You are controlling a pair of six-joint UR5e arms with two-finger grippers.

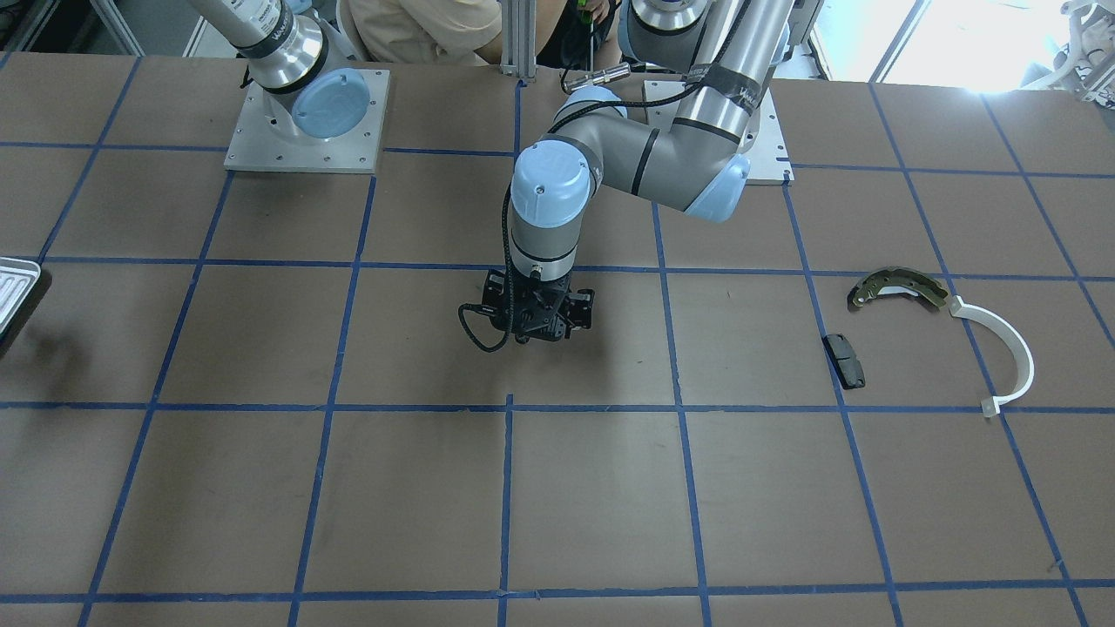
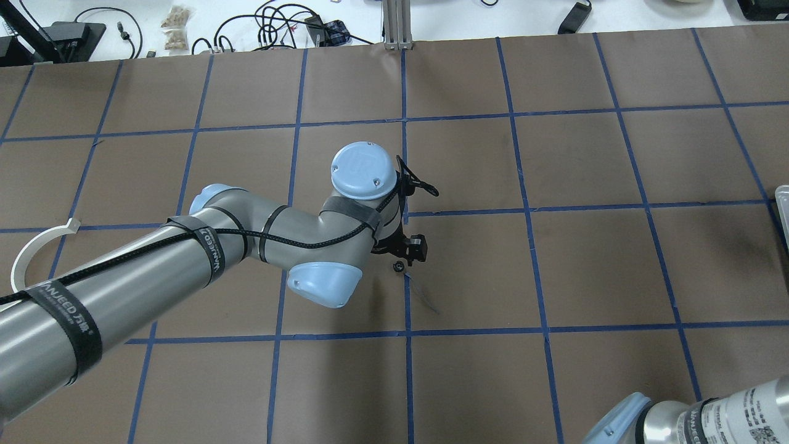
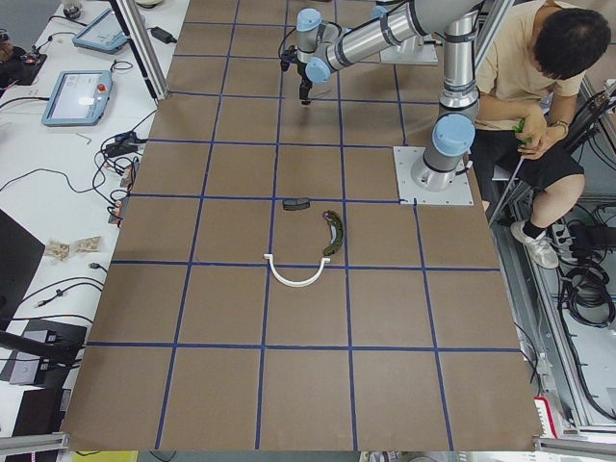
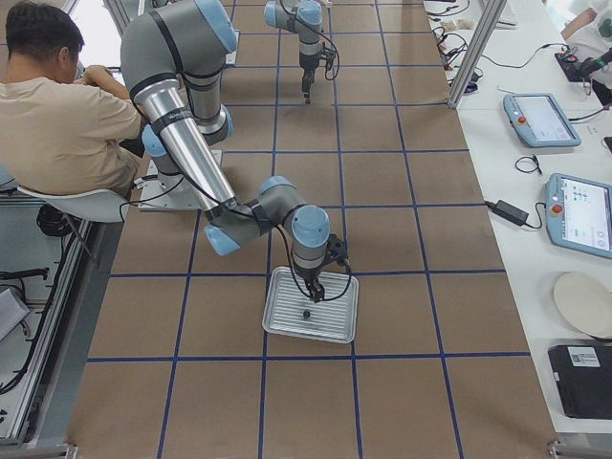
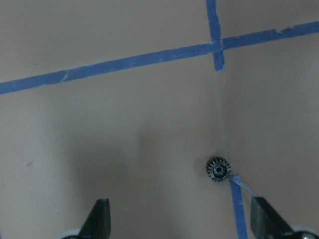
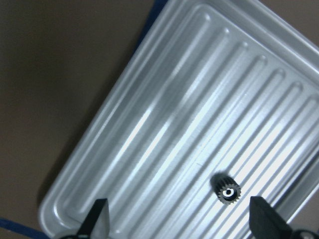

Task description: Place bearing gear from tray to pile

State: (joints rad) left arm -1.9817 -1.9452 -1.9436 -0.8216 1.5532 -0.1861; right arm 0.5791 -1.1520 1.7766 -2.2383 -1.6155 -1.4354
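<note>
A small dark bearing gear (image 5: 218, 169) lies on the brown table by a blue tape line, also in the overhead view (image 2: 398, 266). My left gripper (image 5: 182, 224) is open and hangs just above it, the gear nearer the right finger. A second gear (image 6: 228, 191) lies on the ribbed silver tray (image 6: 164, 124). My right gripper (image 6: 180, 224) is open above that tray (image 4: 287, 330). The pile sits far off: an olive brake shoe (image 1: 897, 289), a white plastic arc (image 1: 1002, 348) and a dark pad (image 1: 845, 360).
The table is brown with a blue tape grid. A seated person (image 4: 57, 115) is by the robot's bases. Tablets and cables (image 4: 540, 120) lie on the white side bench. The tray's edge shows at the front-facing view's left (image 1: 16, 292).
</note>
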